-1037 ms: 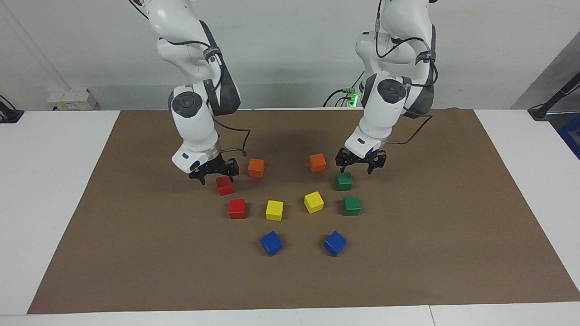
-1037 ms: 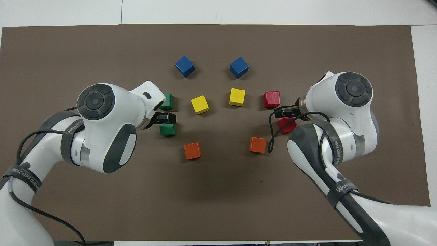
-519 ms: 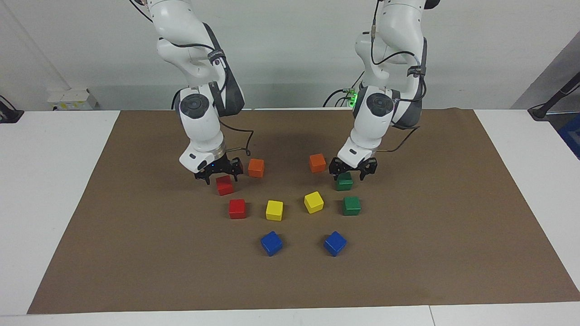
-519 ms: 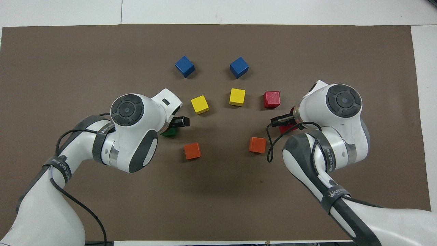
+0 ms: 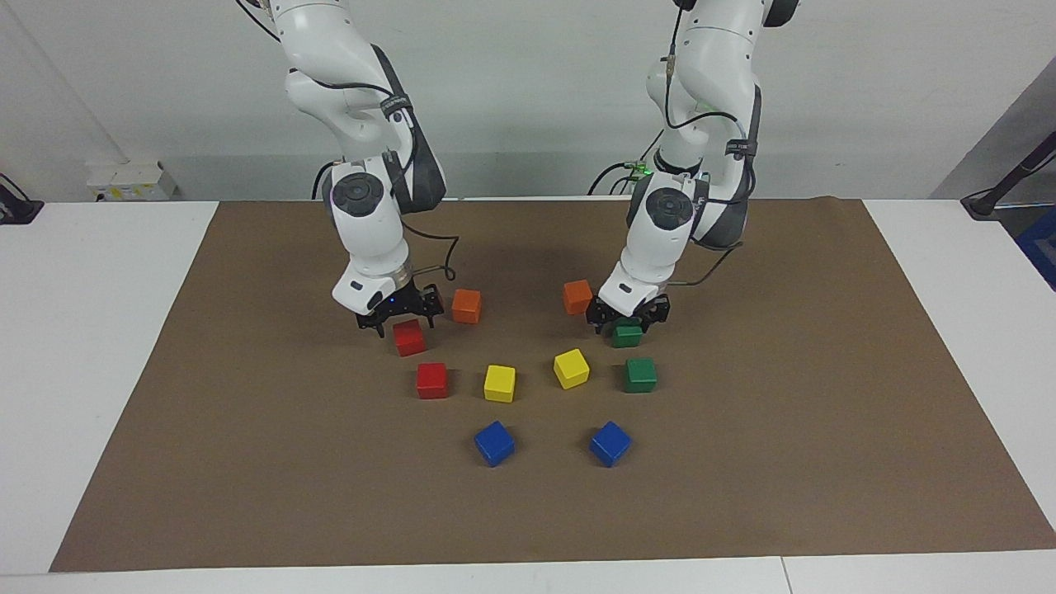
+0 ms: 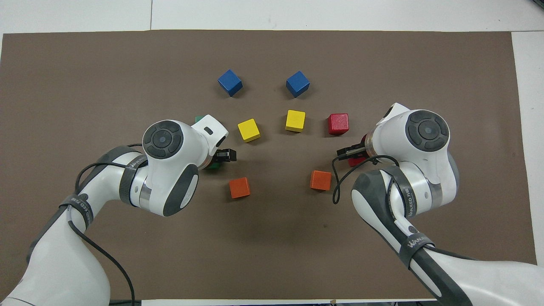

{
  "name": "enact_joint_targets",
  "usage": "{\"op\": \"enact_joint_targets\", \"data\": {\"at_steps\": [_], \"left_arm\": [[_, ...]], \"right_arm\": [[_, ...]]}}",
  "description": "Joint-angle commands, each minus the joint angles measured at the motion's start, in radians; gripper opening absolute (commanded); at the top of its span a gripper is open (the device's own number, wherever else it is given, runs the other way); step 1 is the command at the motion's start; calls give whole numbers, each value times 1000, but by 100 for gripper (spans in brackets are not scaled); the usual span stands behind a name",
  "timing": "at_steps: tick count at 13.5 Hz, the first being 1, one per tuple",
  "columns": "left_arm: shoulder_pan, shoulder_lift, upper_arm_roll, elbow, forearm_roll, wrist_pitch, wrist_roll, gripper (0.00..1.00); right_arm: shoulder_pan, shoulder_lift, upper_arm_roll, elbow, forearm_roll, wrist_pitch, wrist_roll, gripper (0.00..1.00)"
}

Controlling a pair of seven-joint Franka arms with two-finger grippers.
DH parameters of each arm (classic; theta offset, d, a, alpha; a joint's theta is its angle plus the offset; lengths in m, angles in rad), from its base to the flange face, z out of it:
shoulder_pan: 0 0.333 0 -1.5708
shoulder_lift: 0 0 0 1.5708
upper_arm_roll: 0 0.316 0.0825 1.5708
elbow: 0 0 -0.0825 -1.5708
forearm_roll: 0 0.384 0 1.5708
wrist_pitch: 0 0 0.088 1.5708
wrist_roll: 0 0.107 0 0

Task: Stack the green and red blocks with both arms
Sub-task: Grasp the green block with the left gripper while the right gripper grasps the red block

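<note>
Green block [image 5: 627, 335] under left pincer [image 5: 629, 318]; red block [image 5: 409, 338] under right pincer [image 5: 399, 313].

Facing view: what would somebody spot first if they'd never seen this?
Two white arms bend down together: the left gripper sits low over a green block and the right gripper over a red block. Pairs of coloured blocks lie in an arc on the brown mat.

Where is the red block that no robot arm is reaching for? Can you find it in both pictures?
Facing view: the free red block sits low in the cluster, toward the right arm's end, farther from the robots than the other red block.
Overhead view: it lies bare on the brown mat.
Shared landmark: the yellow block beside it.
</note>
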Motion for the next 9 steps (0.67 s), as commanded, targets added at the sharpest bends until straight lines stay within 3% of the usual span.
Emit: {"op": "enact_joint_targets", "data": {"at_steps": [1, 2, 3, 4, 5, 6, 7, 8, 9], "left_arm": [[-23, -9, 17, -55, -11, 74, -7, 94], [-22, -7, 17, -55, -11, 80, -8, 88], [-22, -7, 19, -55, -11, 80, -8, 71], [-22, -7, 17, -55, -11, 79, -5, 20], [-19, -7, 19, -55, -11, 77, -4, 0], [-17, -7, 19, -52, -11, 75, -4, 0], [-11, -7, 19, -46, -11, 66, -4, 0], [-8, -15, 20, -41, -11, 62, -2, 0], [1, -24, 22, -35, -11, 40, 2, 0]], "right_arm": [[-6, -1, 3, -40, 15, 54, -28, 100], [-8, 7, 3, -40, 15, 55, -26, 100], [-13, 19, 3, -41, 15, 57, -26, 100], [-13, 28, 3, -41, 15, 67, -23, 100], [-13, 33, 3, -41, 15, 81, -16, 100], [-13, 39, 3, -41, 15, 83, 0, 97], [-13, 39, 1, -41, 15, 77, 7, 63], [-14, 39, 1, -38, 15, 69, 1, 9], [-20, 39, 1, -34, 15, 57, 0, 0]]}}
